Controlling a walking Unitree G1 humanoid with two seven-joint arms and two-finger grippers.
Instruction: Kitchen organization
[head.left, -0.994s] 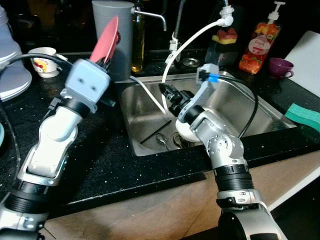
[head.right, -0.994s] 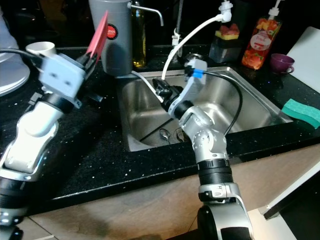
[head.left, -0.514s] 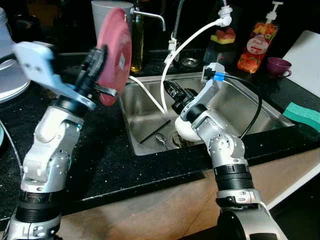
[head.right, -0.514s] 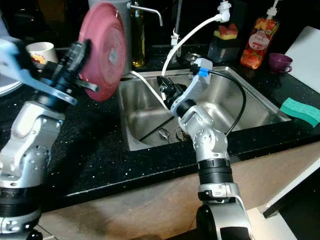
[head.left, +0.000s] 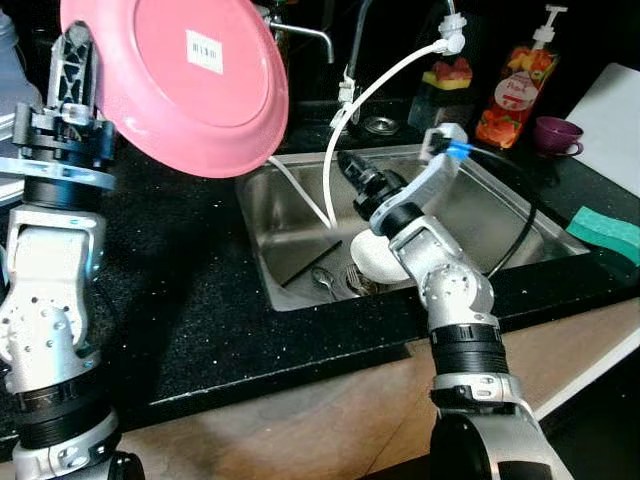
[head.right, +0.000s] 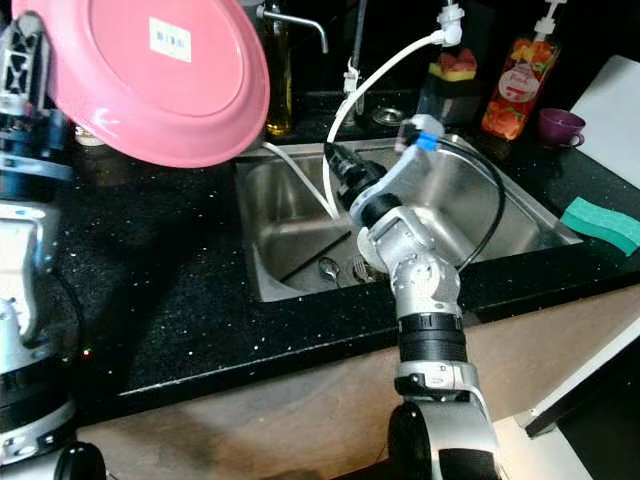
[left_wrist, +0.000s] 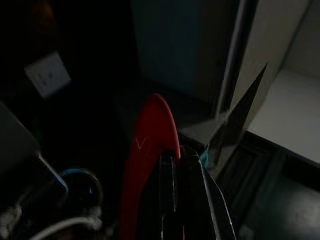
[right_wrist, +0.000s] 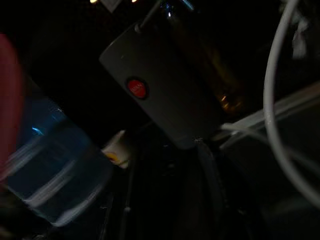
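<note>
High on the left, above the black surface (head.left: 200, 300), the left gripper (left_wrist: 172, 165) is holding one pink plate (head.left: 180, 80) by its rim, underside and label facing the camera; in the left wrist view the fingers are clamping the plate's edge. Judging by that, the step in hand is holding the plate out toward the right gripper, probably to hand it over, and the next move is calling for a firm pinch and a level swing clear of the grey canister (head.right: 240, 20) and tap behind.

Right of centre, the right gripper (head.left: 358, 170) is reaching over the sink; whether its fingers are apart or together, I cannot tell.

Counting, largest first: one sink, one plate, one white board (head.left: 615, 110) far right, one canister, one white hose (head.left: 375, 85), one soap bottle (head.left: 515, 85), one oil bottle (head.right: 278, 85), one green sponge (head.left: 605, 228), one purple cup (head.left: 560, 133), and at least one spoon (head.left: 322, 280) lying by the drain.
</note>
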